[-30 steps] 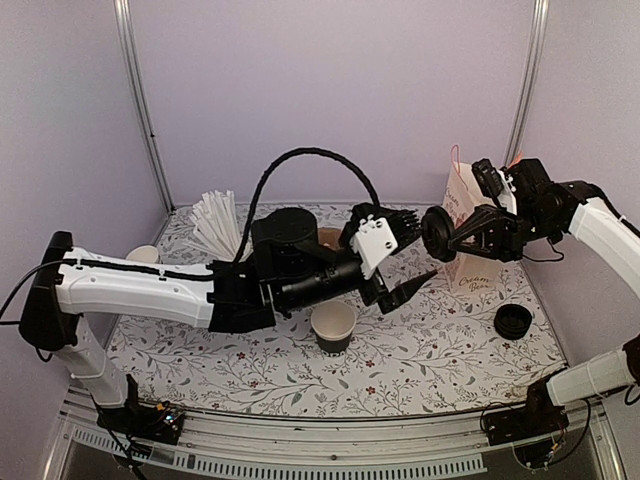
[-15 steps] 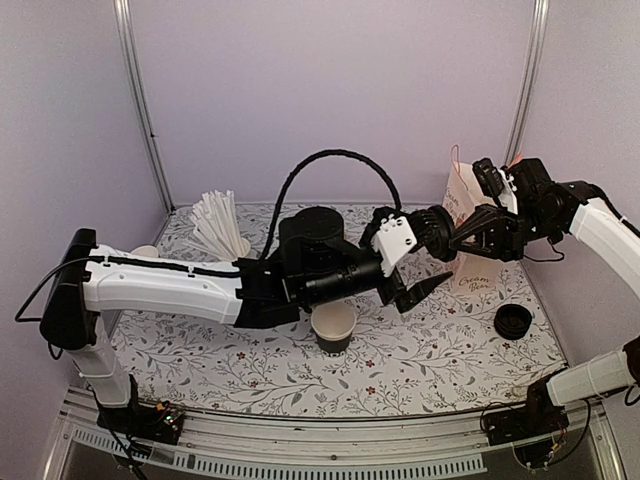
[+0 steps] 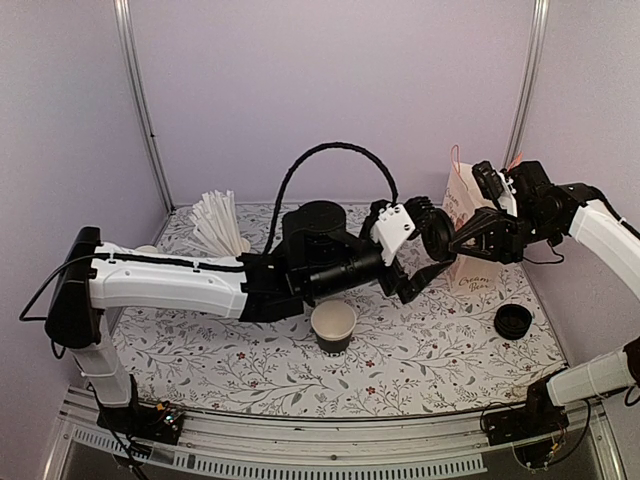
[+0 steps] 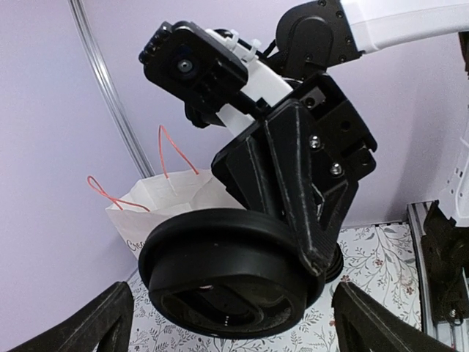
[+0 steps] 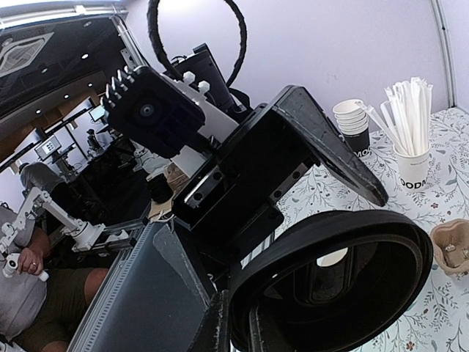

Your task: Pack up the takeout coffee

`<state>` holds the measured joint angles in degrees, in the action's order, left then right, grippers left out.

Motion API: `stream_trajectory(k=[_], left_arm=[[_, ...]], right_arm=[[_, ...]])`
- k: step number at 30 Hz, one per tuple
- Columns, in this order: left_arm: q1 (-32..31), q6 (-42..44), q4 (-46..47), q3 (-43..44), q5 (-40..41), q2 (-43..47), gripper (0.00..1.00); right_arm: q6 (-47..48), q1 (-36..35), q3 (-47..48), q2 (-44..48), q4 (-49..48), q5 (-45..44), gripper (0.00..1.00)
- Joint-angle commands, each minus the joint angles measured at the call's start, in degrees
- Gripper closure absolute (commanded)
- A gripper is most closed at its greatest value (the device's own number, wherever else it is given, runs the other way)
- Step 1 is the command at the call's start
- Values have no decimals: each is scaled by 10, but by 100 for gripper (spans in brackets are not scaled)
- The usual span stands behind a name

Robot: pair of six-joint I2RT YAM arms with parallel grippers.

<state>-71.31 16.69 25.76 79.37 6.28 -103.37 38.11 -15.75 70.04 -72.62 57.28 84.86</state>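
No capped cup shows. A lidless black paper cup (image 3: 333, 325) with a white inside stands mid-table. A round black lid (image 3: 437, 235) hangs in the air in front of the white paper bag (image 3: 470, 225). My right gripper (image 3: 458, 240) is shut on the lid's rim. In the right wrist view its fingertips (image 5: 220, 326) pinch the rim of the lid (image 5: 337, 279). My left gripper (image 3: 422, 246) is open, with one jaw on each side of the lid. In the left wrist view the lid (image 4: 227, 271) fills the space between its spread fingers (image 4: 95, 323).
A low stack of loose black lids (image 3: 513, 320) lies at the right. A holder of white straws (image 3: 220, 225) and a stack of cups (image 3: 145, 255) stand at the back left. The left arm (image 3: 180, 285) spans the table above the open cup.
My left arm has reached further right, bringing its open jaws from beside the lid to either side of it. My right gripper has held the lid almost still.
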Motion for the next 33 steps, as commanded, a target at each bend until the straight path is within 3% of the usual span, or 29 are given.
stream_trajectory(k=[1,22,33], left_arm=[[10,-17,-3,30,-13,-21,4],[23,-34,7,19,-48,-26,18],[28,-41,44,-14,-53,-20,15]], right_arm=[[-2,-3,-6,17,-3,19,92],[-9,-3,-14,23,-15,14,93],[-11,-3,-19,26,-16,8,92]])
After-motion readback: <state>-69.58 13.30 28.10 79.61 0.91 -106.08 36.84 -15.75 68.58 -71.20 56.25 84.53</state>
